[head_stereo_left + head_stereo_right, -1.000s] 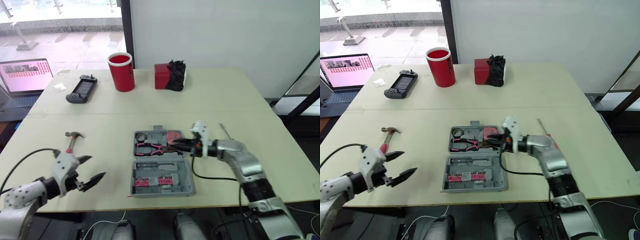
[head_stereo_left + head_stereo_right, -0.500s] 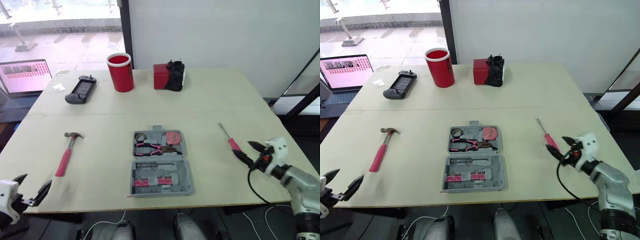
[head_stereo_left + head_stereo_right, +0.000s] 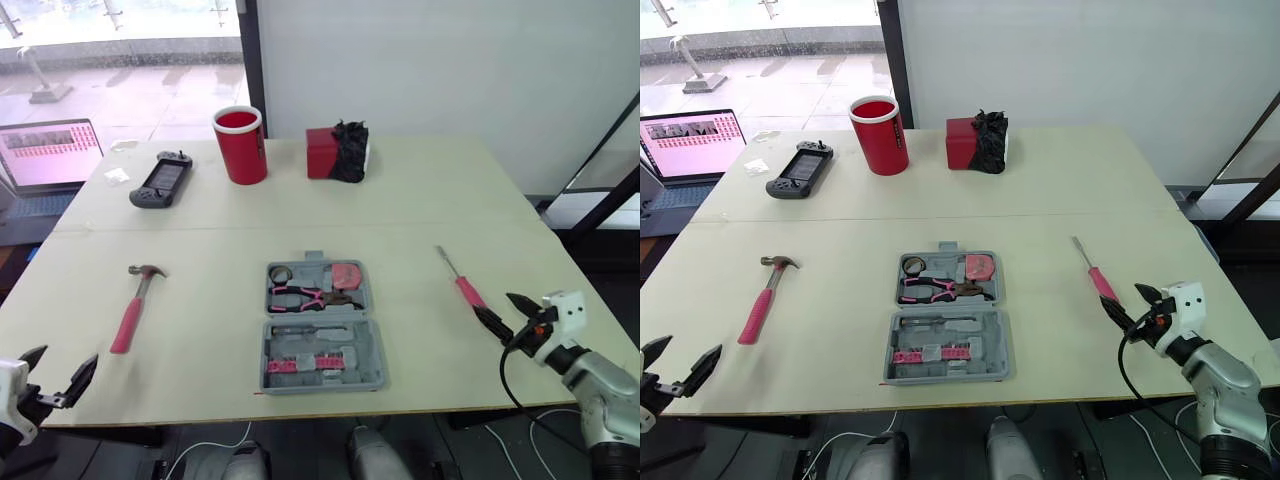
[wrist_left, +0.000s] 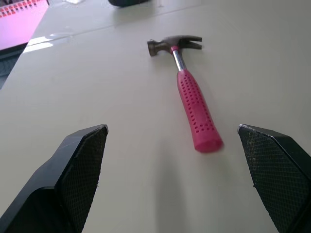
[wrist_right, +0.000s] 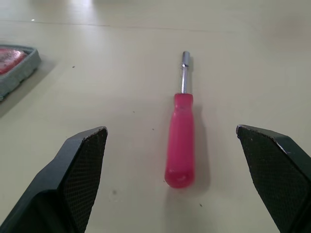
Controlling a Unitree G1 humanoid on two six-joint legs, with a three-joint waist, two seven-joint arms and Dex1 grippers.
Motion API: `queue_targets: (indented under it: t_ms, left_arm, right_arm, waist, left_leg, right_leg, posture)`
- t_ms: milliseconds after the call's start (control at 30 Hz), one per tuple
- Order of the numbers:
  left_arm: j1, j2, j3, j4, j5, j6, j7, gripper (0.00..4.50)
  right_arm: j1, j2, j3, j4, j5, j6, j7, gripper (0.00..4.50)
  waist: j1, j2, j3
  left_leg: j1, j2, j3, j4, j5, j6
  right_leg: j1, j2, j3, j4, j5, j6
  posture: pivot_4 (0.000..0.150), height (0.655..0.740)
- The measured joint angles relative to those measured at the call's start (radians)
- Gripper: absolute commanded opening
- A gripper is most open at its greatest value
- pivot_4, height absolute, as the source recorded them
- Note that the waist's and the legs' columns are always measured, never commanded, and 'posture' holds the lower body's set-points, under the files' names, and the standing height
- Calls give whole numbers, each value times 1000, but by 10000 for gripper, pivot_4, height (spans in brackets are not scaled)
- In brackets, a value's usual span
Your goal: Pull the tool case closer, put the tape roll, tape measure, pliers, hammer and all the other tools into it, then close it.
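Both arms have drawn back from the middle of the table (image 3: pixel 200 250) since a second ago: the right gripper (image 3: pixel 507 312) has left the case's pliers compartment and now hangs at the near right edge, and the left gripper (image 3: pixel 62 360) has moved from beside the hammer to the near left corner.

At far left, the left gripper has its jaws spread wide and empty. Its wrist view looks straight up the pink handle of the hammer (image 4: pixel 190 92), which lies flat with its head pointing away, so the arm seems lined up for a grasp on the handle end. Behind it sit a laptop (image 3: pixel 50 152), a game controller (image 3: pixel 162 178) and a red cup (image 3: pixel 240 143), all well apart from the work.

In the centre, the tool case (image 3: pixel 376 372) lies open and already near the front edge. Its far half holds the tape roll (image 3: pixel 280 272), the pliers (image 3: pixel 305 295) and the tape measure (image 3: pixel 347 273), each in its own recess. The near half holds a pink bit rack (image 3: pixel 300 364).

Right of the case, a pink-handled bit driver (image 5: pixel 181 145) lies loose on the table, handle toward the right gripper. That gripper's jaws are also wide apart and hold nothing, and they frame the handle, probably ahead of a pickup. Hammer and driver remain outside, and the lid is unclosed.
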Motion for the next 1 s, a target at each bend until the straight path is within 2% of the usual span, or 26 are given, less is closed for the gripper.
queue_targets:
  t_ms: [233, 333, 500, 700, 833, 1000]
  left_arm:
    - [-8, -11, -23, -124, -3, 89, 32, 45000]
    - [9, -42, -54, -188, -2, 138, 60, 45000]
    - [41, -153, -99, -293, -2, 218, 164, 45000]
    - [60, -202, -102, -425, 11, 297, 295, 45000]
    - [6, -220, -96, -471, -1, 378, 390, 45000]
    - [-178, -103, -111, -492, -21, 619, 467, 45000]
  right_arm:
    - [-38, -5, 131, -220, 36, 119, 75, 44800]
    - [-81, -49, 250, -376, 88, 302, 126, 44800]
    - [-263, -71, 389, -589, 191, 559, 146, 44800]
    - [-392, -99, 494, -666, 220, 680, 206, 44800]
    - [-463, -111, 523, -673, 226, 711, 245, 44800]
    - [-505, -110, 567, -668, 202, 713, 252, 44800]
  waist:
    - [2, 0, 0]
    - [-1, 1, 0]
    - [7, 0, 0]
    - [32, -2, -1]
    - [32, -3, -1]
    - [30, -3, -1]
  left_leg:
    - [0, 0, 0, 0, 0, 0]
    - [0, 0, 0, 0, 0, 0]
    - [-2, 0, -1, 0, 0, 0]
    - [-5, 0, -1, 1, 0, 0]
    - [-5, 0, -1, 2, 0, 0]
    - [-6, 0, -2, 1, 0, 0]
  right_leg:
    - [0, 0, 0, 0, 0, 0]
    - [0, 0, 1, 0, 0, 0]
    - [-1, 1, 0, 1, 0, 0]
    - [-4, 0, 0, -1, 0, 0]
    - [-4, 0, -1, -1, 0, 0]
    - [-4, 1, -1, 0, 0, 0]
  posture:
    - [1500, 7272]
    - [1500, 7272]
    - [1500, 7272]
    - [1500, 7272]
    - [1500, 7272]
    - [1500, 7272]
